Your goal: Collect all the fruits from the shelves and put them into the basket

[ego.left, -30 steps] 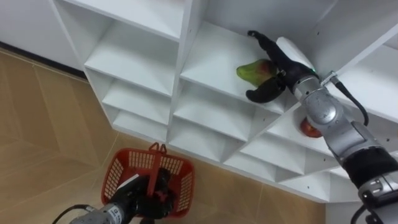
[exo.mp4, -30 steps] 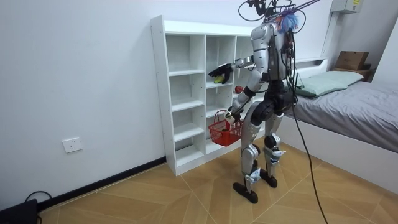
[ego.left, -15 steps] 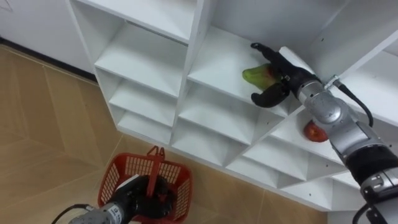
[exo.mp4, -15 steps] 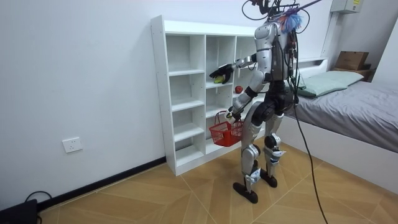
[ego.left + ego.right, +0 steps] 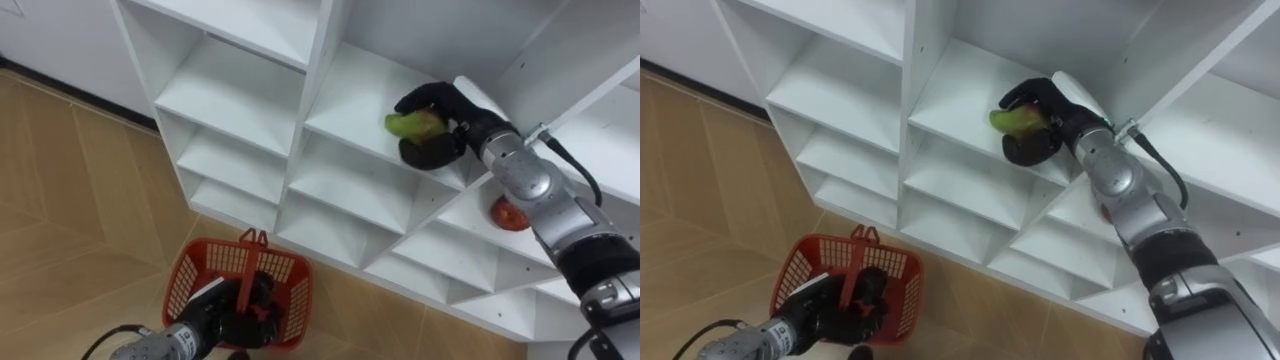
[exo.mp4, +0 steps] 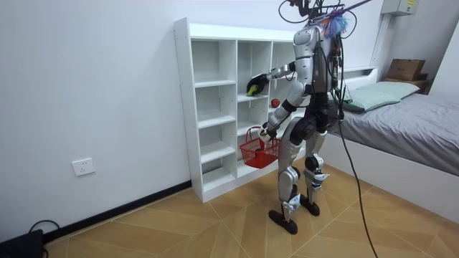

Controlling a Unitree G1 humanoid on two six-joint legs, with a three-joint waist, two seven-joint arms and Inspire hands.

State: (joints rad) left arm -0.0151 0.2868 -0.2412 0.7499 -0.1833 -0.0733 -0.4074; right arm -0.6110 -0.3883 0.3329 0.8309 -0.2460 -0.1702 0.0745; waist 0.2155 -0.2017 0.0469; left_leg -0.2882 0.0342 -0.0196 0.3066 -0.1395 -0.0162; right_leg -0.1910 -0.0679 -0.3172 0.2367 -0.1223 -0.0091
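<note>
A green and red mango [image 5: 410, 123] [image 5: 1010, 118] lies on a shelf of the white closet [image 5: 350, 190] [image 6: 215, 107]. My right hand [image 5: 433, 115] [image 5: 1036, 114] [image 6: 254, 86] is closing on it, fingers over its top and thumb below. A red fruit [image 5: 508, 213] [image 6: 274, 103] rests on the shelf one level down, to the right. Low at the left, my left hand [image 5: 248, 305] [image 5: 852, 302] is shut on the handle of a red basket [image 5: 205, 285] [image 5: 805, 272] [image 6: 259, 149] that hangs above the floor. In the room view I stand facing the closet.
Several other closet compartments [image 5: 235, 90] stand bare. Wooden floor [image 5: 70, 190] spreads below and to the left. In the room view a bed [image 6: 401, 122] lies behind me at the right, and a dark box [image 6: 18, 242] sits by the wall at the lower left.
My right hand's fingers, spread open around the mango before, are now closing on it. The eye view shifted slightly. The basket stays hanging in my left hand.
</note>
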